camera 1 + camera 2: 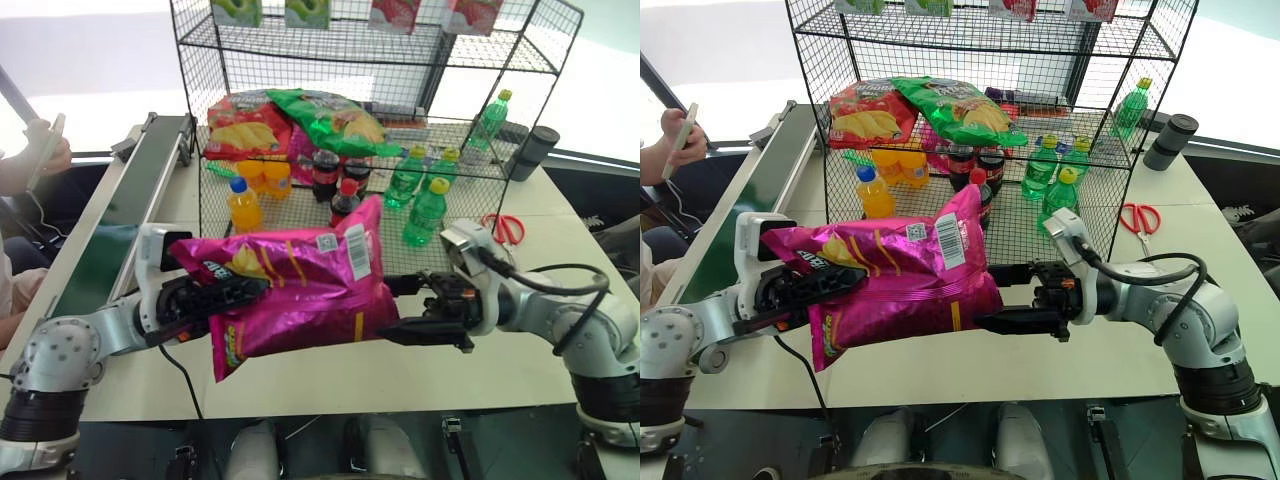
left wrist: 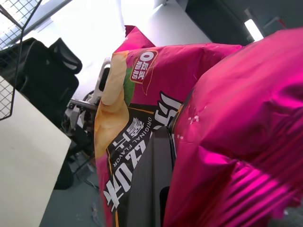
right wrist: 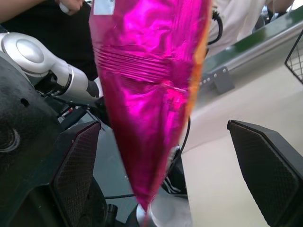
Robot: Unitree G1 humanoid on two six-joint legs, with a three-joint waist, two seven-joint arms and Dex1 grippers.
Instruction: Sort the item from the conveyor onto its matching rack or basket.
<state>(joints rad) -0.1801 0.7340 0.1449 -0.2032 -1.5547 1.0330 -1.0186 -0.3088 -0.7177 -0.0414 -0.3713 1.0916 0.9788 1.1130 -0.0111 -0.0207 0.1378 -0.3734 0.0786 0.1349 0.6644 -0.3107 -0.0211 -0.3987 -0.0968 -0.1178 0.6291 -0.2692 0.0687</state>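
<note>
Mid-handover: left gripper (image 1: pixel 225 295) fingers clamp the pink chip bag (image 1: pixel 300 290) (off the conveyor (image 1: pixel 120 215)), right gripper (image 1: pixel 425 310) fingers wide, must close.

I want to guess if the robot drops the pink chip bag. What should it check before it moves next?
1. Left end effector shut on the pink chip bag: ok.
2. Right end effector open, one finger on each side of the bag's end, ready to take it: ok.
3. Right fingers already touching the bag: cannot tell.
4. Bag lifted off the table: ok.
5. Room beside the red chip bag and green chip bag on the wire rack: cannot tell.
6. Scissors away from both arms: ok.
</note>
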